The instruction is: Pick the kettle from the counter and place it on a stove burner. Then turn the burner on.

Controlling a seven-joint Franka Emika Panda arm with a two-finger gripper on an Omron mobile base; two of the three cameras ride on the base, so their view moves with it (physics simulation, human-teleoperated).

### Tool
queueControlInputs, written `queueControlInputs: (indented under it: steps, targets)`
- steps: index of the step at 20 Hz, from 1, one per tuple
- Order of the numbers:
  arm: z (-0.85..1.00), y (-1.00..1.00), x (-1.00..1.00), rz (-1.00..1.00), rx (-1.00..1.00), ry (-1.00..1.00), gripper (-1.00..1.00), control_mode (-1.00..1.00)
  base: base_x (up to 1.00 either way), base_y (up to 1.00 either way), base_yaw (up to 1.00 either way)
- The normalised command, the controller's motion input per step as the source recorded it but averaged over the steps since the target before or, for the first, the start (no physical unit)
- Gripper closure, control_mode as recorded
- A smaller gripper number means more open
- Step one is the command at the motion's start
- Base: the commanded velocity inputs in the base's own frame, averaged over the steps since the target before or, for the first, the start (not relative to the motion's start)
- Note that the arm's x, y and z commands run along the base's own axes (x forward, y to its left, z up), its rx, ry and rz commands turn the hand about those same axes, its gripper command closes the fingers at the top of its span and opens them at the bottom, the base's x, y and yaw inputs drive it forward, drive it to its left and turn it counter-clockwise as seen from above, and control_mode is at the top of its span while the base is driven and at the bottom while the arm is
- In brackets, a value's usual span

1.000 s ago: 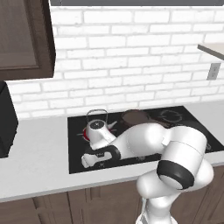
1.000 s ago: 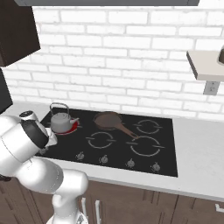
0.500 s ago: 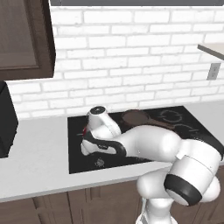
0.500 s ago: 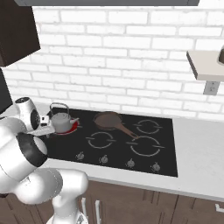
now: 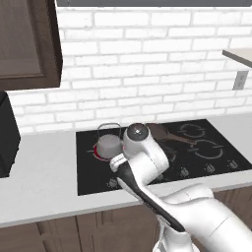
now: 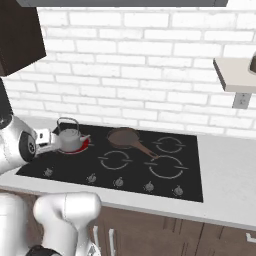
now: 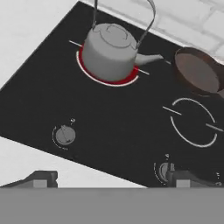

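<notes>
The grey kettle [image 7: 109, 50] stands upright on the back-left stove burner [image 7: 107, 79], whose ring glows red under it. It also shows as the kettle [image 5: 108, 145] and the kettle [image 6: 70, 137], spout toward the pan. My gripper [image 7: 111, 177] hovers over the cooktop's front edge, above the row of knobs, clear of the kettle. Its two fingertips [image 7: 41, 177] stand far apart, open, with nothing between them. The pale counter [image 5: 39, 172] lies left of the black glass.
A brown frying pan [image 7: 197, 72] sits on the burner right of the kettle, its handle pointing right. Two knobs [image 7: 64, 135] lie just ahead of my fingers. A dark appliance [image 5: 7, 133] stands at the far left of the counter.
My arm has lifted and drawn back from the front-left knobs toward the cooktop's front edge. The kettle stays put and the ring under it stays red.
</notes>
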Motion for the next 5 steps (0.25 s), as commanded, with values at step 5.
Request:
queueControlInputs:
  steps: [5]
  targets:
    - [0.04,-0.65,-0.81,-0.01,0.12,-0.25,-1.0,-1.0,0.0,0.0,0.0]
